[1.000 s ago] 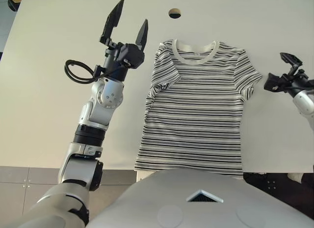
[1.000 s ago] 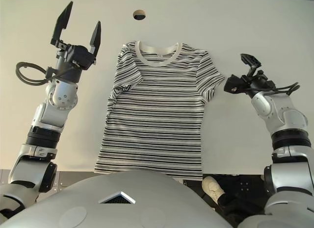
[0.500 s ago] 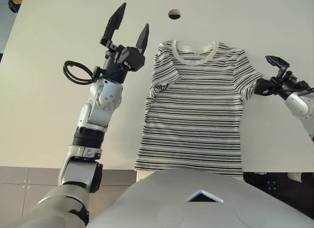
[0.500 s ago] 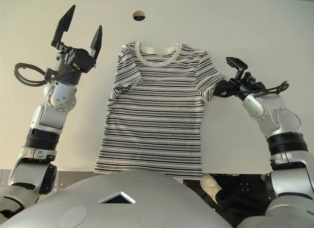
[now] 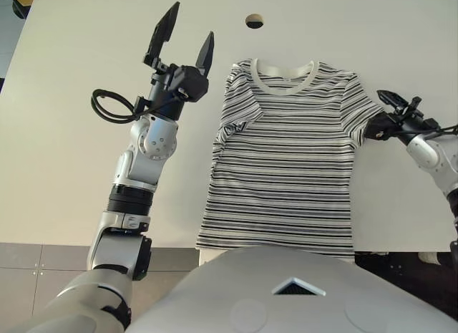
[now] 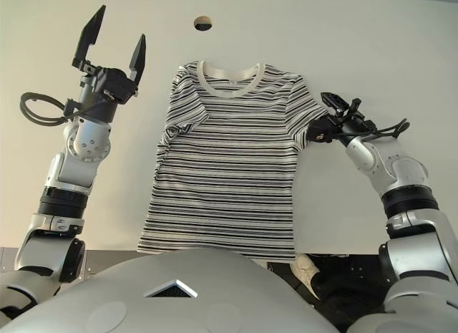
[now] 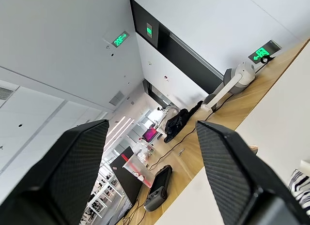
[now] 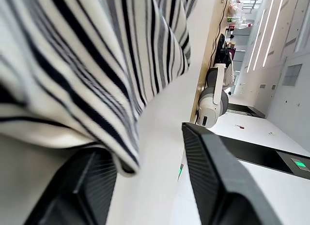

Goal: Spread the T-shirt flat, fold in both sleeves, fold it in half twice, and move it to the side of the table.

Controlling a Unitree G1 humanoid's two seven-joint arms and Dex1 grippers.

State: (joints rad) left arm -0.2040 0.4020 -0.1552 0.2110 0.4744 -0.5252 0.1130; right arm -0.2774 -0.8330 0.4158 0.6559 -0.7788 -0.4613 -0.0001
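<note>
White table (image 5: 71, 168) carries the T-shirt (image 5: 286, 175) front up, collar away from the robot, body spread flat near the centre, bottom hem at the near edge. Its left sleeve (image 5: 236, 118) lies tucked in over the chest, while the right sleeve (image 5: 361, 107) sticks out, so the fold in hand is judged to be that one. At its hem sits the right gripper (image 6: 322, 118), fingers apart, cloth draped over one and not yet pinched. Beside the left shoulder the left gripper (image 5: 192, 20) is raised, fingers wide apart and pointing up, holding nothing, clear of the cloth.
</note>
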